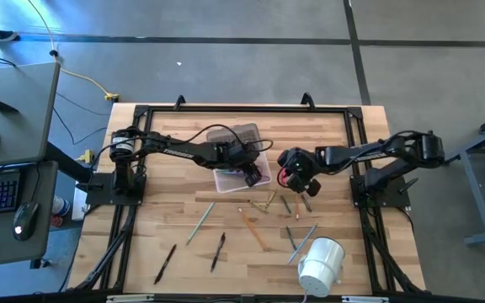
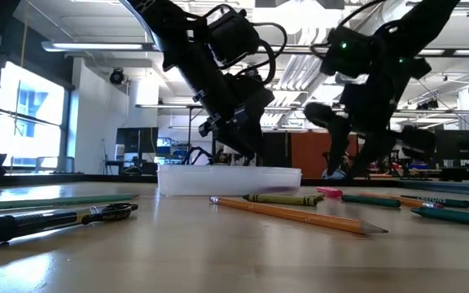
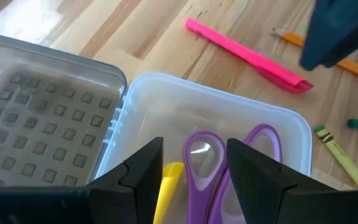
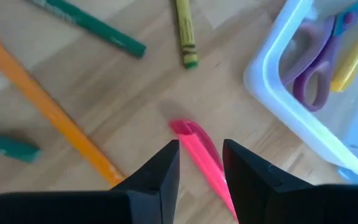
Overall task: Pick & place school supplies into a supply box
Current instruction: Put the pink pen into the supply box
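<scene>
The supply box (image 1: 228,179) is clear, and its ribbed lid (image 3: 36,118) lies open toward the far edge. Purple-handled scissors (image 3: 207,168) and a yellow stick (image 3: 166,186) lie inside it. My left gripper (image 3: 194,144) hovers open above the box's inside (image 1: 251,175). My right gripper (image 4: 200,144) is open just right of the box (image 1: 300,181). Its fingers stand either side of a pink pen (image 4: 197,146) that lies flat on the table (image 2: 330,192). Other pens and pencils (image 1: 253,229) are scattered over the near half.
A fat white roll (image 1: 321,263) stands near the table's near right corner. An orange pencil (image 4: 48,109), green pencils (image 4: 92,25) and an olive crayon (image 4: 185,34) lie close to my right gripper. Two black pens (image 1: 165,263) lie near left. A black frame (image 1: 242,108) borders the table.
</scene>
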`<state>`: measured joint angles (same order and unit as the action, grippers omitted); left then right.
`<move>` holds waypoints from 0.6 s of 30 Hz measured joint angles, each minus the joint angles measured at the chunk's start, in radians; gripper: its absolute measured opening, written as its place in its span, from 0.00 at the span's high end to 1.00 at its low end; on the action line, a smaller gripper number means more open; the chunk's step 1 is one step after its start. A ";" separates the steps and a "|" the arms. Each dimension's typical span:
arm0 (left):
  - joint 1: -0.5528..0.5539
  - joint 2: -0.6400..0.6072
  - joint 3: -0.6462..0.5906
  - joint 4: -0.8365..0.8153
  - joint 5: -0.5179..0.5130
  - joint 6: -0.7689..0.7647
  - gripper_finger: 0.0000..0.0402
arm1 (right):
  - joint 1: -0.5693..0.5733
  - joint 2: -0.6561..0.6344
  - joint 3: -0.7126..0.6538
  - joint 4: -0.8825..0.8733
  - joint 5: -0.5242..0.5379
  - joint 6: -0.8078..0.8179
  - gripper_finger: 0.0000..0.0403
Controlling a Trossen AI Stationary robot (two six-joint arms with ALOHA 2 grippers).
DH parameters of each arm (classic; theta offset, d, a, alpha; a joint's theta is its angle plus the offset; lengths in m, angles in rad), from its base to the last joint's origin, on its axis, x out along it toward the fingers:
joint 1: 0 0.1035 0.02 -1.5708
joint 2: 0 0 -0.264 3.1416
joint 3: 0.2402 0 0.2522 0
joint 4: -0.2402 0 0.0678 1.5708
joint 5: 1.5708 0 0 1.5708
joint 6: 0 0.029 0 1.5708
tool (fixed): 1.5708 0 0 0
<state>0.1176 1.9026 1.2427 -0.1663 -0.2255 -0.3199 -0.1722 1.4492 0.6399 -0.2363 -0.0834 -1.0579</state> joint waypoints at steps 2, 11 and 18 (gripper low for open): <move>0.000 0.000 0.000 0.002 0.000 0.000 0.47 | -0.009 0.037 0.000 0.036 -0.004 -0.003 0.73; 0.000 0.000 0.000 0.019 0.002 0.000 0.47 | -0.018 0.108 0.030 0.029 0.001 -0.050 0.73; 0.000 0.000 0.000 0.055 0.007 0.000 0.47 | -0.018 0.125 0.042 0.035 -0.001 -0.010 0.77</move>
<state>0.1175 1.9026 1.2423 -0.1116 -0.2184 -0.3202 -0.1905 1.5744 0.6815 -0.2017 -0.0847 -1.0680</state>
